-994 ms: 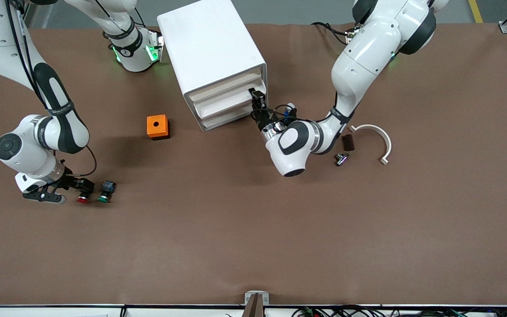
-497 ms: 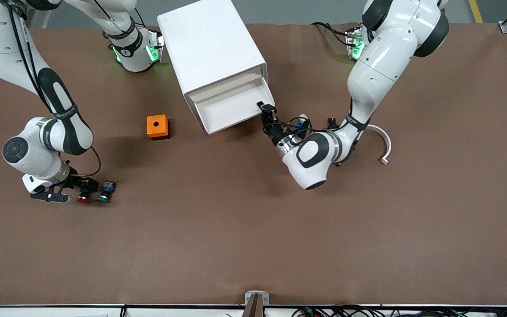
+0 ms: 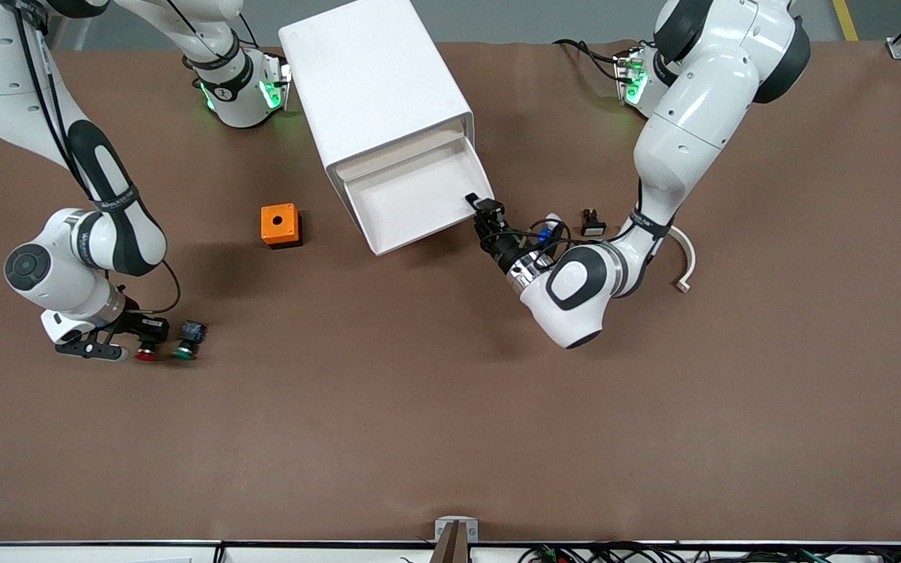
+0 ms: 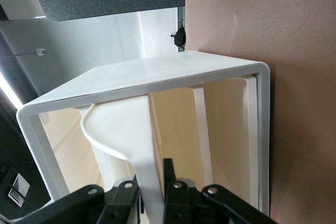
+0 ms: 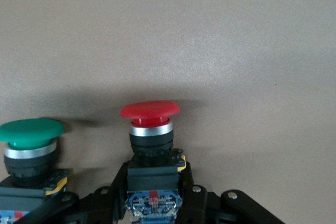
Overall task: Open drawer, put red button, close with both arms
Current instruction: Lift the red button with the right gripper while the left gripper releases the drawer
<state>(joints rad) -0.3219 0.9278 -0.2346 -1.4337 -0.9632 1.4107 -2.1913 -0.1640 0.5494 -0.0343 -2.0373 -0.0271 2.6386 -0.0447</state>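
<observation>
Nearest the front camera, toward the right arm's end of the surface [image 3: 450, 422]: red button [image 3: 145, 354]. Lies on its side, round red cap at one end, silver collar behind it, then a black body with a blue base. Not yet lifted, as far as can be told.

Right claw [image 3: 149, 341] low at the same spot, closed narrow on the red button's body behind the cap. Judged reason: gripping the square body rather than the smooth domed cap gives flat faces and less chance of slipping.

Just beside it: green button [image 3: 184, 350], same build. Sits close enough to be nudged on the lift, as a risk to note.

Farther off: orange box [image 3: 279, 224] with a hole in its top, well apart from both claws.

Farther again, near the middle: left claw [image 3: 480, 205] at the corner of the drawer [image 3: 419, 199]. Pinches the thin white front wall, narrow, one finger inside and one outside. Judged reason: holds the tray pulled out so the inside stays open from above.

Drawer itself: uppermost tray, shallow, white, drawn well out, nothing in it.

Farthest: cabinet [image 3: 372, 78], a plain white box set askew.
</observation>
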